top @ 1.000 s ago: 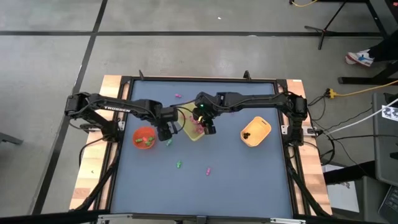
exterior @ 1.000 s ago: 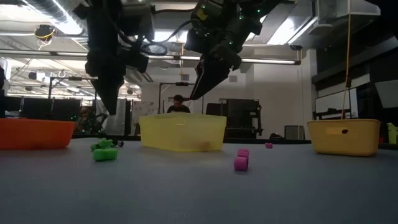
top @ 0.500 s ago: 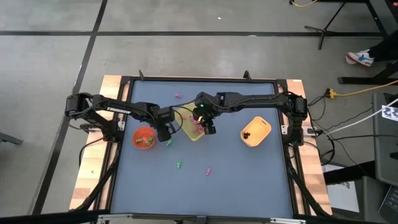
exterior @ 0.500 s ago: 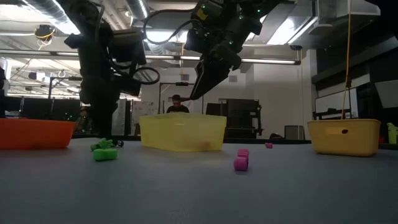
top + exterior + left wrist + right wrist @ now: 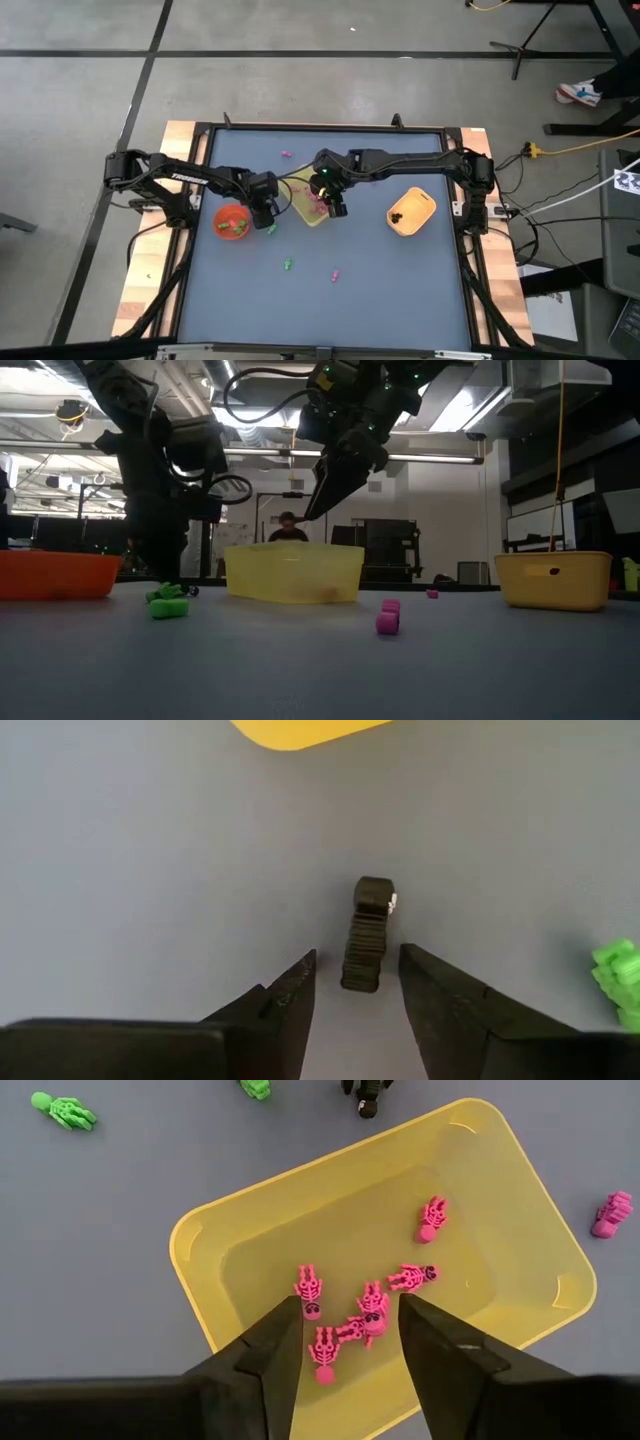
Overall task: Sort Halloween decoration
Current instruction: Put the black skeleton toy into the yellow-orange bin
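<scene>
The decorations are tiny skeleton trinkets. My left gripper (image 5: 355, 960) is open, pointing down low over the table beside the red bowl (image 5: 232, 220). Its fingers stand on either side of a black trinket (image 5: 365, 935) lying flat, with a gap on both sides. A green trinket (image 5: 620, 975) lies close by. My right gripper (image 5: 350, 1305) is open and empty, hanging above the yellow tray (image 5: 490, 1210), which holds several pink trinkets (image 5: 365, 1310). Loose on the table are a green trinket (image 5: 287, 265) and a pink one (image 5: 335, 275).
An orange bowl (image 5: 410, 212) with dark trinkets stands toward the table's right. One pink trinket (image 5: 286, 154) lies near the far edge. The near half of the blue table (image 5: 400, 300) has only the two loose trinkets. In the low view the tray (image 5: 293, 572) stands below my right gripper.
My left gripper has come down toward the table and shifted a little toward the red bowl, ending astride the black trinket. The trinkets and containers have stayed where they were.
</scene>
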